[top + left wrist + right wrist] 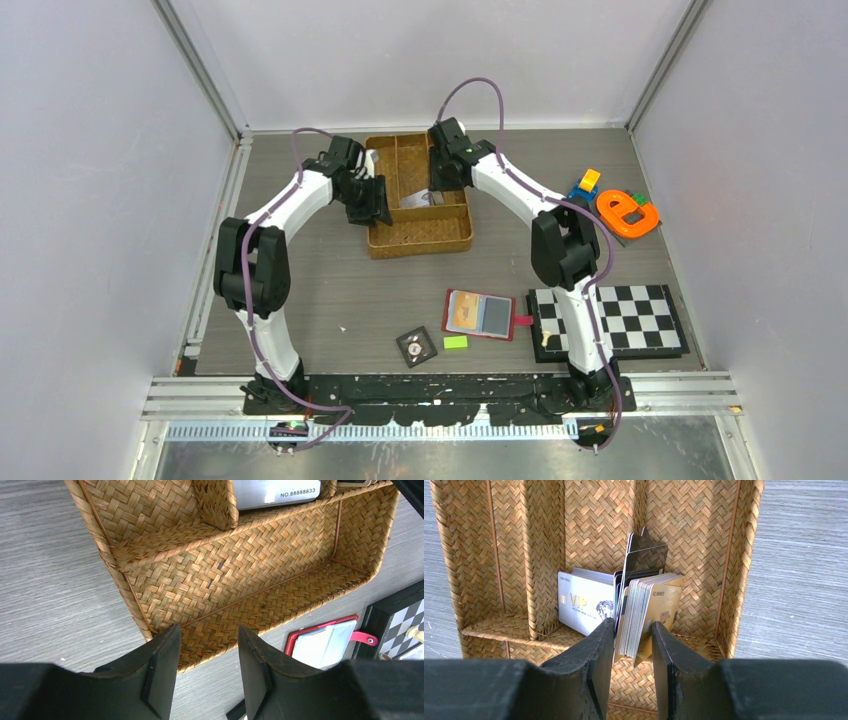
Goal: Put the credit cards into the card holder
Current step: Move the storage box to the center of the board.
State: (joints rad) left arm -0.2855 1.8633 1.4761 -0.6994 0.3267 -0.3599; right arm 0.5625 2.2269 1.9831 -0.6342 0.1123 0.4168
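Note:
A stack of credit cards (644, 612) stands on edge in a compartment of a woven brown tray (704, 530), with a white VIP card (584, 605) leaning at its left. My right gripper (632, 630) is open, its fingers either side of the stack's near end; in the top view it (445, 180) is over the tray (420, 243). My left gripper (209, 635) is open and empty over the tray's near edge (250, 570); it shows in the top view (368, 205). The red card holder (480, 315) lies open, with a tan-orange card (463, 312) and a grey card (495, 315) in it. It also shows in the left wrist view (322, 640).
A chessboard (610, 318) lies right of the card holder, with a white piece (545, 338) on it. A black tile with a dial (416, 346) and a green block (455, 342) lie near the front. An orange toy (627, 213) and a blue-yellow toy (585, 185) sit at the back right.

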